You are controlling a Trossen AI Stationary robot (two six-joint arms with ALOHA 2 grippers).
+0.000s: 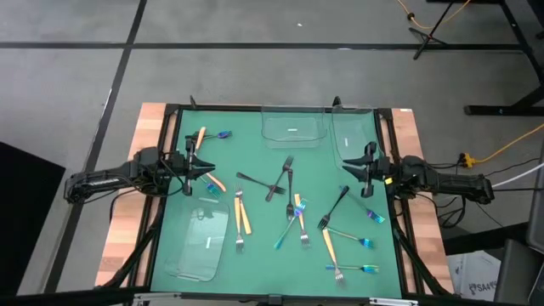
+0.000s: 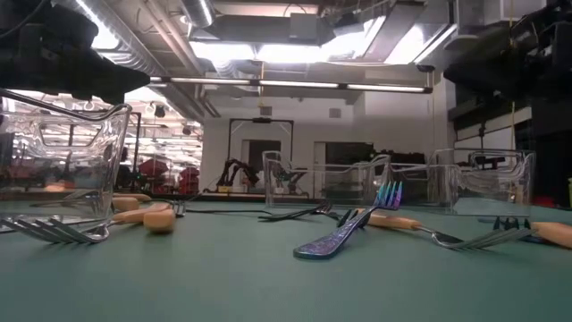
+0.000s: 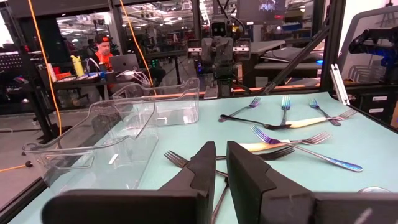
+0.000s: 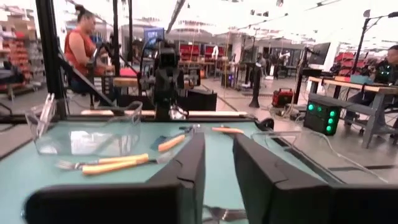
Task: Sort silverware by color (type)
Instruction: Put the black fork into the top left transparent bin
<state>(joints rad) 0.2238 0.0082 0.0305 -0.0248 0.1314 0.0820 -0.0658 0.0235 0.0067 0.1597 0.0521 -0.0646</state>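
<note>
Iridescent fork (image 2: 350,231) lies nearest the low camera. Right gripper (image 1: 367,169) hovers with fingers slightly parted, pinching nothing. Black fork (image 1: 334,207) lies just inboard and below it, long axis diagonal; the right arm is nearer. Left gripper (image 1: 192,163) waits, fingers narrowly parted, empty.

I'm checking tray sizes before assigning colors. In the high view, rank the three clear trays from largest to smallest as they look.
1. Near-left tray.
2. Far-right tray and far-center tray look alike; I would not rank them.
</note>
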